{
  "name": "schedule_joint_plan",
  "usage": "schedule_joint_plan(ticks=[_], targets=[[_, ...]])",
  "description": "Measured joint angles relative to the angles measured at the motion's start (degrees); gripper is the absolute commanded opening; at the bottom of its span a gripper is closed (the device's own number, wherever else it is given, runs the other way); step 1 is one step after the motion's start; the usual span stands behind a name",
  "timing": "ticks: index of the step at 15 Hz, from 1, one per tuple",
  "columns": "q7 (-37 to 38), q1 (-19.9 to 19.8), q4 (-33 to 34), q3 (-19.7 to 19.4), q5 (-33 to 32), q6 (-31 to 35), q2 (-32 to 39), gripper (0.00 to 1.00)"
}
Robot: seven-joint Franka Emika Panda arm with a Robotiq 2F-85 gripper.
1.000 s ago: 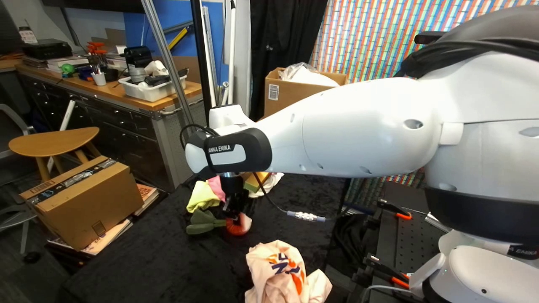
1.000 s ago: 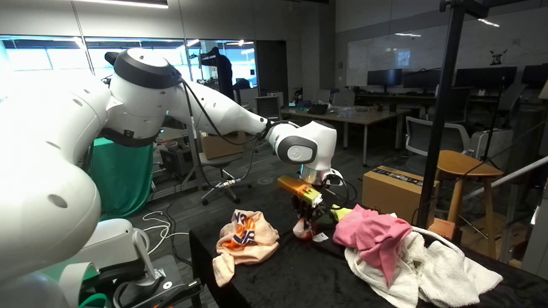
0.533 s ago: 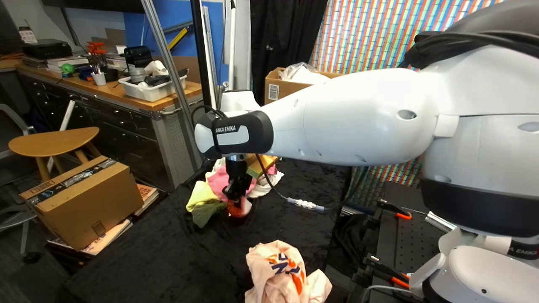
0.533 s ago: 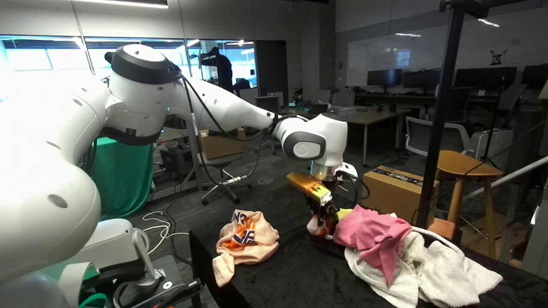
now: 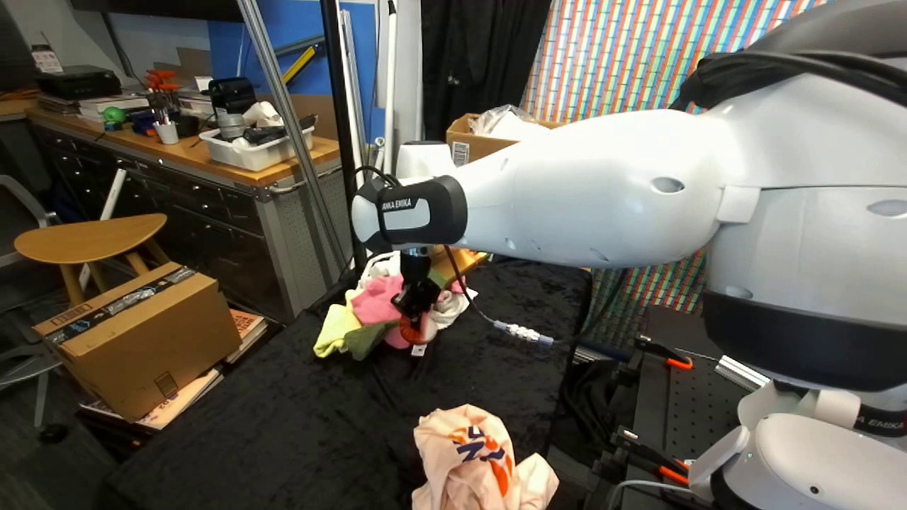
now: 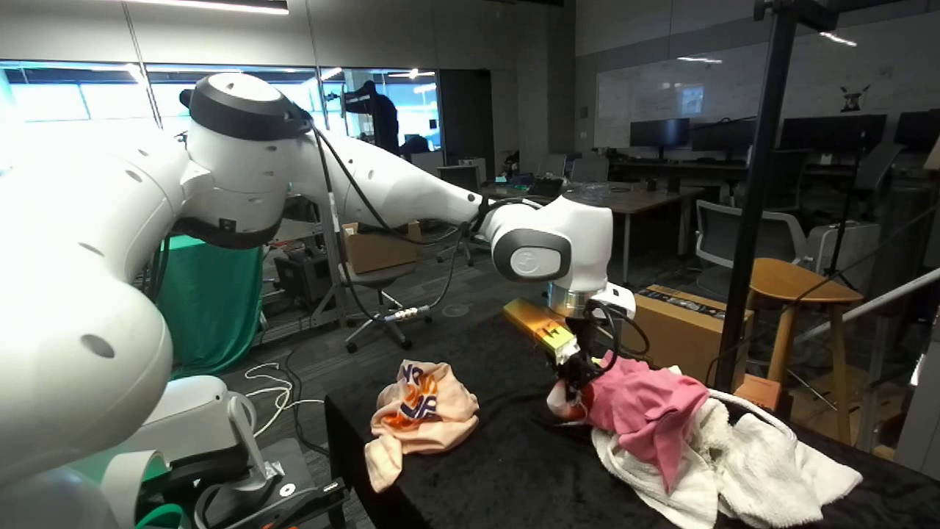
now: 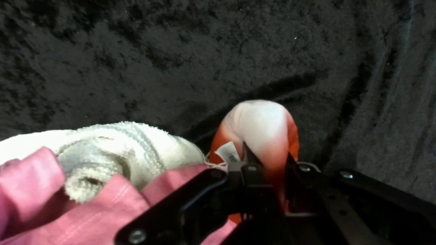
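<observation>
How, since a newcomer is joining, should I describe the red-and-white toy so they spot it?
On the black table, find the pink cloth over the white towel. By its edge, the jaws are closed on the toy. Unlike its plain neighbours, it is rounded, fading from white to red, with a white tag.

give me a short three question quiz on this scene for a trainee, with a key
1. Multiple choice: what is the black two-finger gripper closed on? (a) the rounded tan wooden stool; (b) the rounded red-and-white fabric item; (c) the rectangular brown cardboard box.
2. True or false: the crumpled peach cloth with orange and navy lettering lies apart from the gripper.
3. Fill in: the crumpled pink cloth lies partly over the ____.

Key: 1. b; 2. true; 3. crumpled white terry towel.
</observation>
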Motion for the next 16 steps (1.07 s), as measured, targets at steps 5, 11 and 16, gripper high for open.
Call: schedule_joint_plan(ticks=[5, 11, 16], targets=[[3.2, -1.9, 0.2, 0.1, 1.5, 1.5, -1.4, 0.1], [7.2, -4.9, 3.6, 0.7, 2.8, 2.7, -5.4, 0.1], [9.5, -5.2, 5.4, 0.8, 3.4, 2.7, -7.4, 0.17]])
